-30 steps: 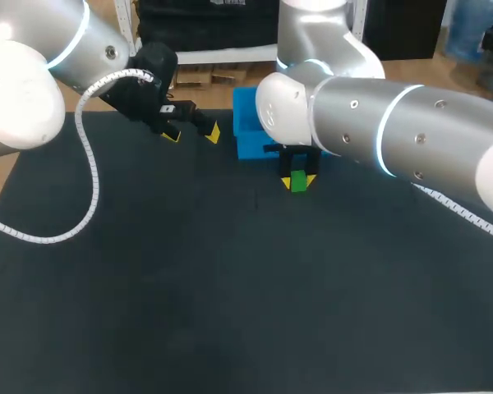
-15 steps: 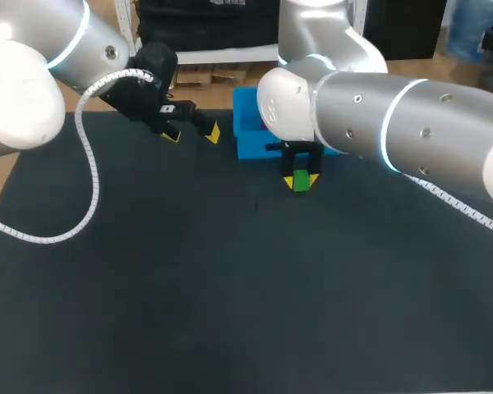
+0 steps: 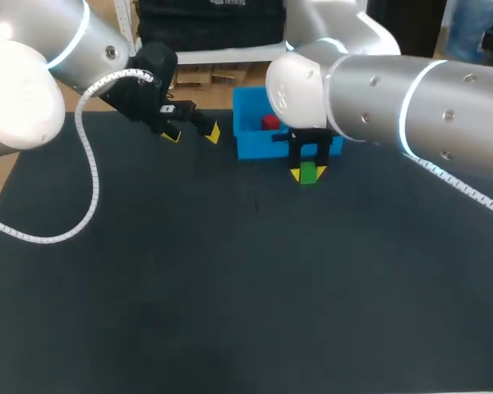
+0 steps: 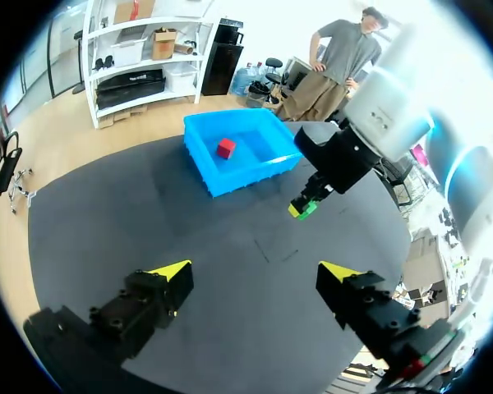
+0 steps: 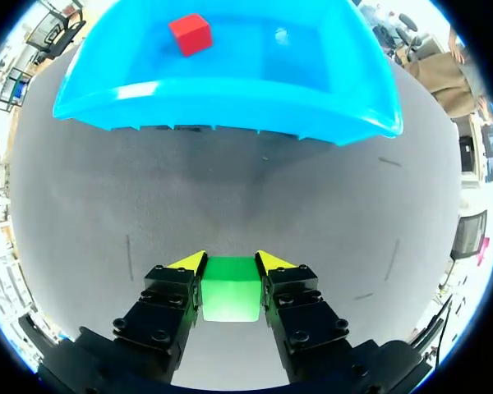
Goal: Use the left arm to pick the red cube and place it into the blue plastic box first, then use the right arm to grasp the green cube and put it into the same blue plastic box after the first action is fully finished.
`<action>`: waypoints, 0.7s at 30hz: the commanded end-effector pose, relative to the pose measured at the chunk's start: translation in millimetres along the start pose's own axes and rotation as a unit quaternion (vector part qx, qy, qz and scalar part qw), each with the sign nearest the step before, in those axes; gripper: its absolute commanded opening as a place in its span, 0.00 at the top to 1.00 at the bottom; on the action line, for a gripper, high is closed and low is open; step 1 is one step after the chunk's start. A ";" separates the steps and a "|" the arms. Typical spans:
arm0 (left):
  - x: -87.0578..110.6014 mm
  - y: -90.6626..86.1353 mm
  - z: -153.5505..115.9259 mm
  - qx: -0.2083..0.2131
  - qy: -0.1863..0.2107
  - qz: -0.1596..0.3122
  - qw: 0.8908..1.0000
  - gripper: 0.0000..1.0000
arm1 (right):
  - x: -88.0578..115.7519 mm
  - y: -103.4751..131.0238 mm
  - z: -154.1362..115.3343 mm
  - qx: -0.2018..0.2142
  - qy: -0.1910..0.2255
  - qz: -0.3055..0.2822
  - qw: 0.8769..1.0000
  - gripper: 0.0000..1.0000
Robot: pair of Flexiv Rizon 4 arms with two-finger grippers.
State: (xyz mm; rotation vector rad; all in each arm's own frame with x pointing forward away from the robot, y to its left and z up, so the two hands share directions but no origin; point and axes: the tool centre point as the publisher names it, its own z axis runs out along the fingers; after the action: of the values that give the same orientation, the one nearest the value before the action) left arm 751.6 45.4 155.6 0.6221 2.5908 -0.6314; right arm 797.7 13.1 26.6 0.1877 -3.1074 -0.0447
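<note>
The red cube lies inside the blue plastic box at the table's far middle; both wrist views show the red cube on the box floor. My right gripper is shut on the green cube, lifted above the dark mat just in front of the box's near wall. In the right wrist view the green cube sits clamped between both yellow-tipped fingers. My left gripper stands open and empty, left of the box; its fingertips are spread wide.
The dark mat covers the table. The right arm's large silver link hangs over the table's far right, partly covering the box's right side.
My right gripper has risen with the green cube and shifted slightly right and toward the box. The red cube has come into sight. The left arm has kept still.
</note>
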 end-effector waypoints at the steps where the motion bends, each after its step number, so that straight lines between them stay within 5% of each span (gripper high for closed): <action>1: 1.1 0.7 -0.6 0.002 -0.002 0.001 1.000 0.00 | 11.1 -3.6 -6.9 -0.002 -0.019 0.001 1.000 1.00; 21: 1.1 0.7 -0.6 0.002 -0.002 0.001 1.000 0.00 | 15.1 -14.7 -44.8 0.010 -0.024 -0.011 1.000 1.00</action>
State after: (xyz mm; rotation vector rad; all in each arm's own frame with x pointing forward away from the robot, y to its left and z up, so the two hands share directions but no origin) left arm 751.6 45.4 155.6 0.6221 2.5908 -0.6314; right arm 793.4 -0.5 66.7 0.2248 -3.1330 -0.0126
